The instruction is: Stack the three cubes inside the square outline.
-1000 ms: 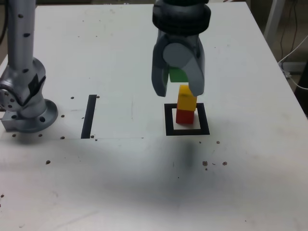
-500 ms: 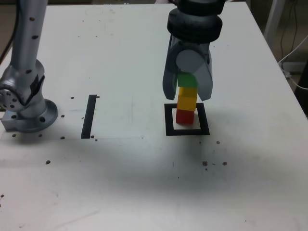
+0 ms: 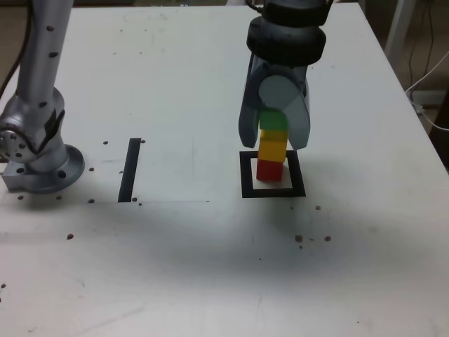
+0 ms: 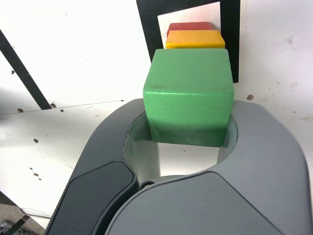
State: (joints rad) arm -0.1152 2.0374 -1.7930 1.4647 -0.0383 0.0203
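Note:
The red cube [image 3: 269,170] stands inside the square outline [image 3: 245,177], and the yellow cube [image 3: 272,149] sits on top of it. The green cube [image 3: 273,121] is directly above the yellow one but does not yet rest on it. My gripper [image 3: 273,137] comes down from above and is shut on the green cube, with a finger on each side. In the wrist view the green cube [image 4: 188,93] fills the space between my fingers [image 4: 139,147]. Beyond it show the edges of the yellow cube [image 4: 194,39] and the red cube [image 4: 190,26], within the square outline [image 4: 146,24].
A narrow black strip [image 3: 129,170] is marked on the white table at the exterior view's left of the outline. The arm's grey base [image 3: 38,151] stands at the far left. Cables hang off the table's right edge [image 3: 431,84].
My gripper has carried the green cube to the exterior view's right and down, from beside and above the yellow cube to just above it. The red and yellow cubes have stayed put.

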